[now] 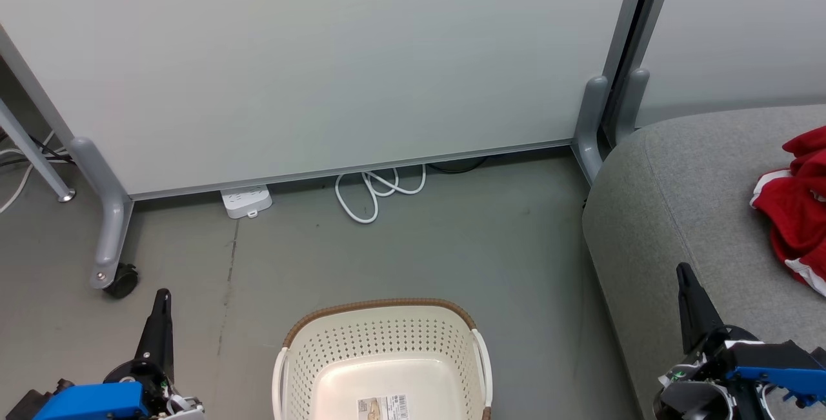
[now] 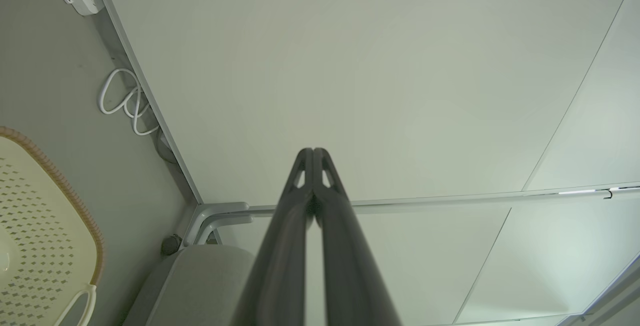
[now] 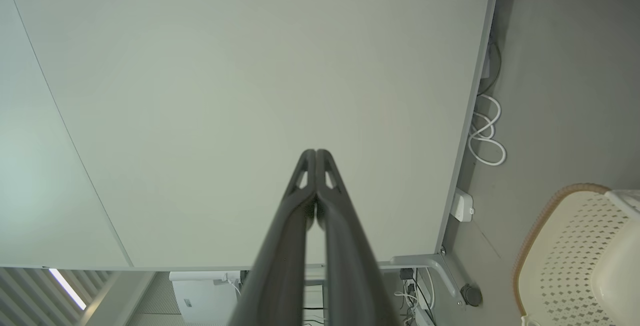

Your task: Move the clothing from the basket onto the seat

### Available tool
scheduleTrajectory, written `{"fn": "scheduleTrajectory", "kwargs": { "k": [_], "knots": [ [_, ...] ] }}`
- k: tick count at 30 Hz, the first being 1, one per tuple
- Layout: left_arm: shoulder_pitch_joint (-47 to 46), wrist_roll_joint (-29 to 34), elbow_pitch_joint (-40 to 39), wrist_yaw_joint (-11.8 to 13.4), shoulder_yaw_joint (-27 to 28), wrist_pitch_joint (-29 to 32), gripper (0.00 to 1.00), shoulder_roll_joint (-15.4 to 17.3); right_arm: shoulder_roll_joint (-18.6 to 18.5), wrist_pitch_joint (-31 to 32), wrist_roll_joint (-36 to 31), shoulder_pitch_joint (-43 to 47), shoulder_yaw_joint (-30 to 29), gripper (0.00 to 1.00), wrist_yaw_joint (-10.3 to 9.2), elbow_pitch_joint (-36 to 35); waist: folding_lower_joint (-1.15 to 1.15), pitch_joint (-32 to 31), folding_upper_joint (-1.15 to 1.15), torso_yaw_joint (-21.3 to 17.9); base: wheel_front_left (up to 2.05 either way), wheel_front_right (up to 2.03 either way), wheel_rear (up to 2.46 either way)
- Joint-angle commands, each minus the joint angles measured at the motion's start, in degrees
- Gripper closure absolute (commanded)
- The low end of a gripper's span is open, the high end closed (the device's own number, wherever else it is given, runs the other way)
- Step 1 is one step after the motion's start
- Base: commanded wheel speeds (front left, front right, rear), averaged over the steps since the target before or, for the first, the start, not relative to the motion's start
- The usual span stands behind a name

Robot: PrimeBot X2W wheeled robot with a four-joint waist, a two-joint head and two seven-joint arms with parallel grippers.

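Observation:
The cream perforated basket (image 1: 387, 362) stands on the floor at the bottom middle of the head view, with just a paper label on its bottom; its rim also shows in the left wrist view (image 2: 60, 186) and the right wrist view (image 3: 565, 246). Red clothing (image 1: 797, 204) with white trim lies bunched on the grey seat (image 1: 677, 213) at the right edge. My left gripper (image 1: 161, 300) is shut and holds nothing, left of the basket. My right gripper (image 1: 683, 275) is shut and holds nothing, over the seat's front part. Both pairs of fingertips touch in the wrist views, left (image 2: 312, 151) and right (image 3: 315, 151).
A large pale partition panel (image 1: 310, 59) on grey wheeled legs (image 1: 106, 239) stands behind the basket. A white power strip (image 1: 246, 201) and a coiled white cable (image 1: 374, 191) lie at its foot. Grey floor lies between basket, partition and seat.

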Motion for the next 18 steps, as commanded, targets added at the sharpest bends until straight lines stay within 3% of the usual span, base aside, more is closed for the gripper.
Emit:
{"fn": "scheduleTrajectory", "kwargs": {
  "k": [1,18],
  "knots": [
    [-0.70,-0.76,-0.21,-0.34,0.31,0.32,1.00,0.33,0.21,0.22,0.93,-0.57,-0.16,1.00,-0.02,-0.24,0.00,0.00,0.00,0.00,0.00,0.00,0.00],
    [-0.71,-1.08,-0.21,-0.35,0.32,0.42,1.00,0.33,0.20,0.34,1.20,-0.59,-0.16,1.00,-0.02,-0.22,0.00,0.01,0.00,0.00,0.00,0.00,0.00]
  ]
}}
